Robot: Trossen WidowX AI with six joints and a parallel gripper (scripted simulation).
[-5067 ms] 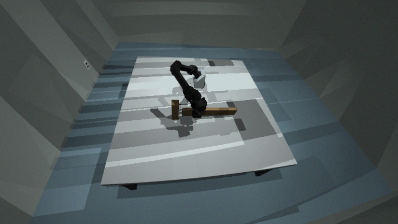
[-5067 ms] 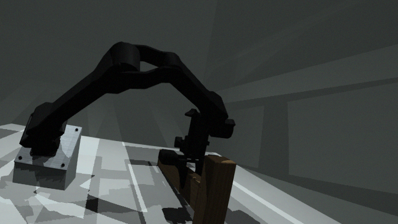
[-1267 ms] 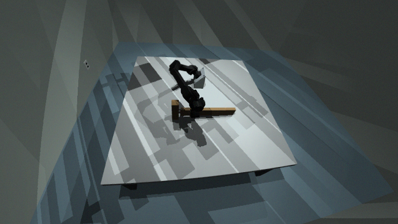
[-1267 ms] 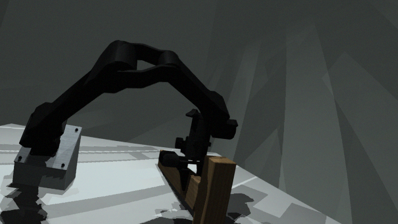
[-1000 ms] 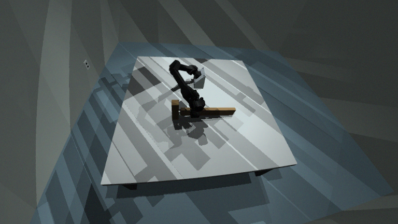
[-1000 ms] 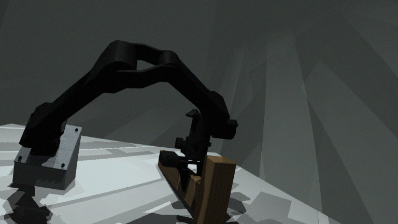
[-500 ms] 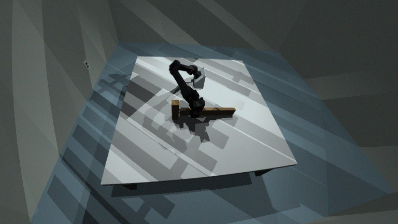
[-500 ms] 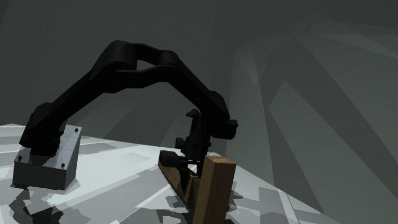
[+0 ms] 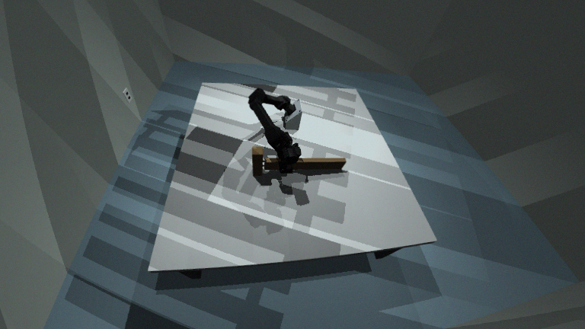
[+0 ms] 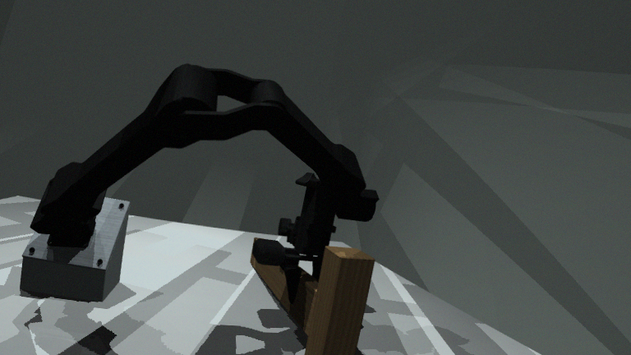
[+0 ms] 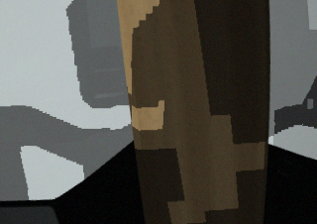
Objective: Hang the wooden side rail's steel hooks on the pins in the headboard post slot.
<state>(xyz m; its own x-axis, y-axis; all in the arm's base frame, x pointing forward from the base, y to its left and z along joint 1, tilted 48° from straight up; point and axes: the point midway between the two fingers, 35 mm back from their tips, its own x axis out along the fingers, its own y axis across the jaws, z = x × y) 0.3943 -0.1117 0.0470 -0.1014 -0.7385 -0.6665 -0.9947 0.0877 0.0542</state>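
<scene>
The wooden side rail point(image 9: 321, 163) point(image 10: 274, 282) point(image 11: 178, 75) lies lengthwise to the right of the headboard post in the top view. The upright wooden post point(image 9: 257, 161) point(image 10: 342, 300) stands on the table. A narrow gap parts the rail's near end from the post in the top view, with small dark hook shapes point(image 9: 264, 163) in it. Whether the hooks sit on the pins is hidden. My gripper point(image 9: 285, 168) point(image 10: 304, 281) is shut on the rail near its post end, one finger on each side. Whether the far end touches the table is hard to tell.
The arm's grey wedge-shaped base point(image 9: 292, 121) point(image 10: 62, 276) stands behind the rail on the white table point(image 9: 379, 221). The arm arches from it over to the rail. Striped shadows cross the table and the blue floor point(image 9: 465, 204).
</scene>
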